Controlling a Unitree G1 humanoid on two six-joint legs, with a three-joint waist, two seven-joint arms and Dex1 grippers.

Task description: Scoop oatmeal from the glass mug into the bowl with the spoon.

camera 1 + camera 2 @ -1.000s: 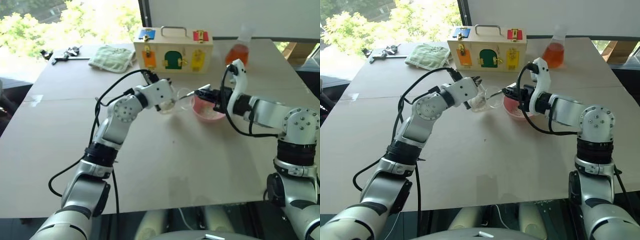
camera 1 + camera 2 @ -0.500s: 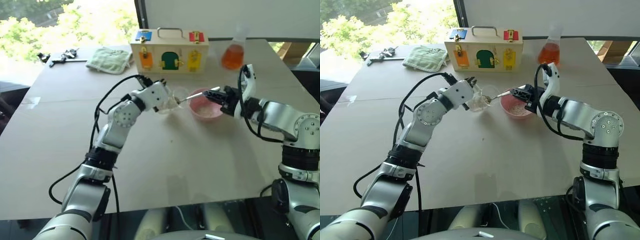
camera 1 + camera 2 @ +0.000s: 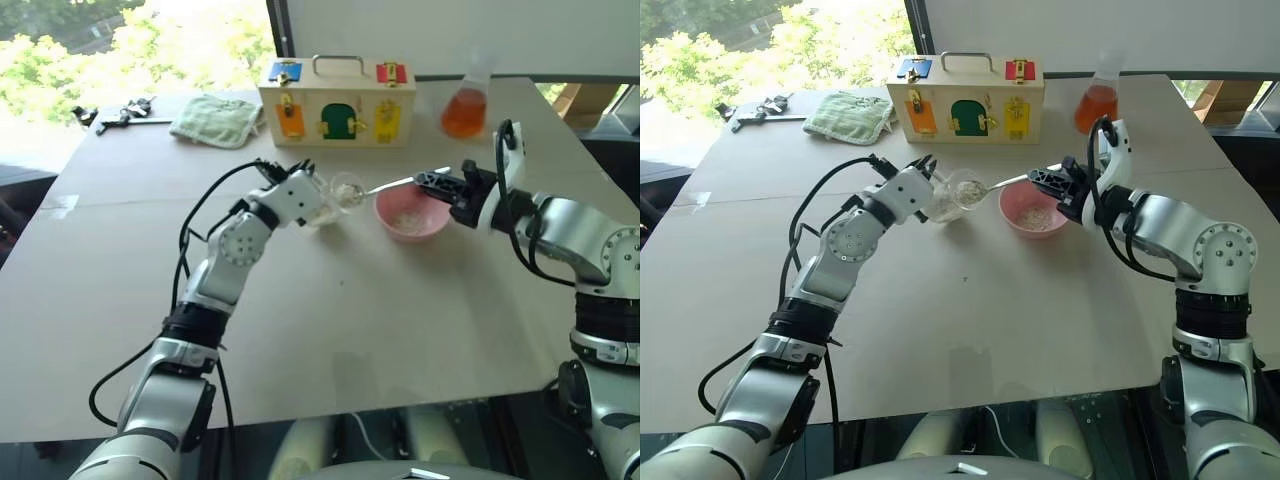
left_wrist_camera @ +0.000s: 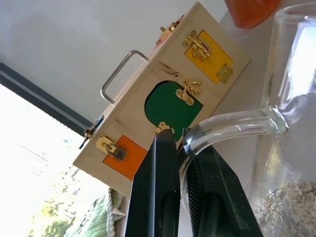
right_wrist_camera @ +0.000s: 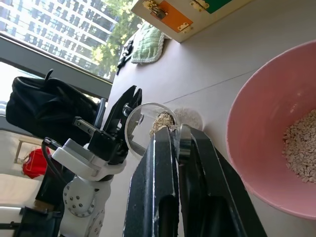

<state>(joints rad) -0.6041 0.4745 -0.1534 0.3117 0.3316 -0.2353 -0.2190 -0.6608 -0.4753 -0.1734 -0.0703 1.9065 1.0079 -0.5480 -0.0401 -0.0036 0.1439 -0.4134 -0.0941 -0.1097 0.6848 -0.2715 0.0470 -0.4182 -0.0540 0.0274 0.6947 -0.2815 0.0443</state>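
Scooping step in hand: the right gripper (image 3: 1048, 180) clamps the spoon (image 3: 1002, 183) by its handle, which runs near level with its tip at the tilted glass mug (image 3: 962, 190) mouth — oatmeal (image 5: 163, 120) sits on it. The left gripper (image 4: 183, 158) pinches the mug's handle. Next, I judge, the spoon stays at the mug's mouth a little longer.

wooden latch box (image 3: 336, 100), orange flask (image 3: 464, 108), green cloth (image 3: 220, 119), tools (image 3: 125, 111)

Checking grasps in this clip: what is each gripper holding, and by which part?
The left gripper is shut on the glass mug by its handle. The right gripper is shut on the spoon by the middle of its handle.
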